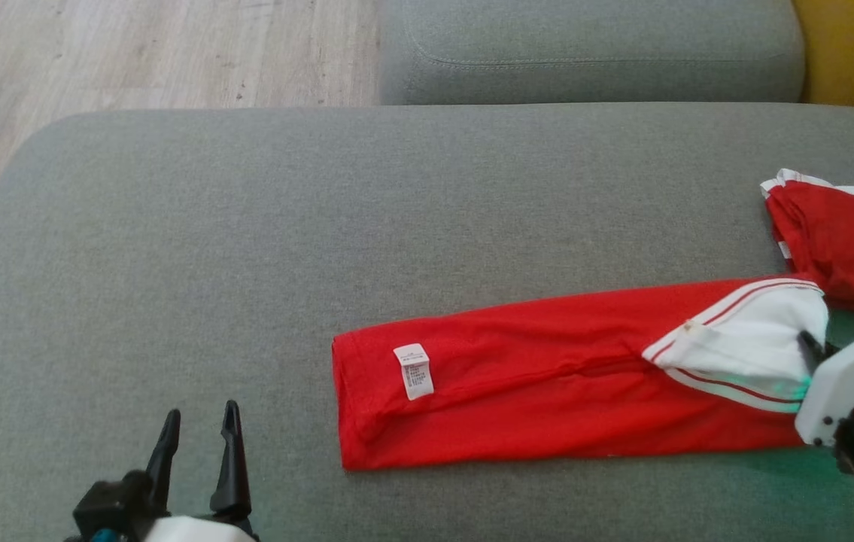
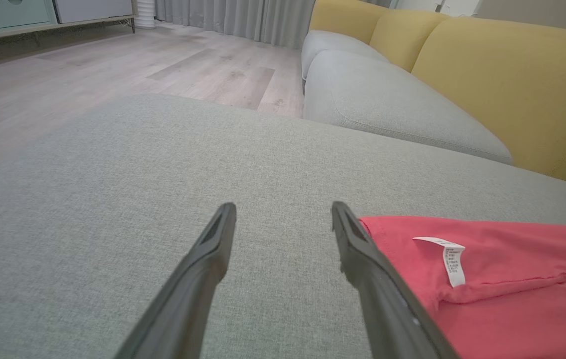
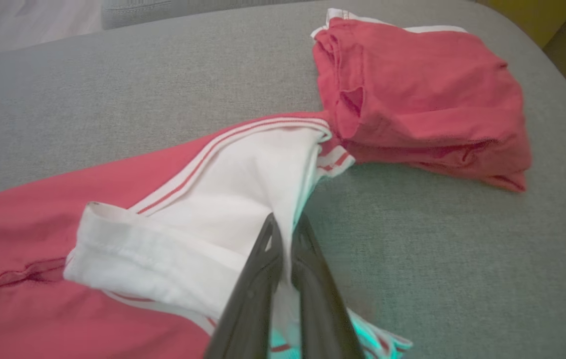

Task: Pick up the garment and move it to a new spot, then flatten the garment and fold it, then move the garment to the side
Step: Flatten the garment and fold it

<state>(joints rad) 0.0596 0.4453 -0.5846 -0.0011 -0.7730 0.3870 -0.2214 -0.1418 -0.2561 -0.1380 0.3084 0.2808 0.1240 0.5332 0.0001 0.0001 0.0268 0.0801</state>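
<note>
Red garment point(image 1: 547, 376) with white panel lies folded lengthwise.

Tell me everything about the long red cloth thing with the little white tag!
The long red garment looks like soft, thin knit cloth, folded into a narrow strip lying flat on the grey sofa cushion. A small white care label sits near its left end. Its right end shows a white panel edged with red-and-white stripes. The right gripper has its jaws shut on that white edge, which looks slightly raised. That end seems to touch a second folded red garment.
</note>
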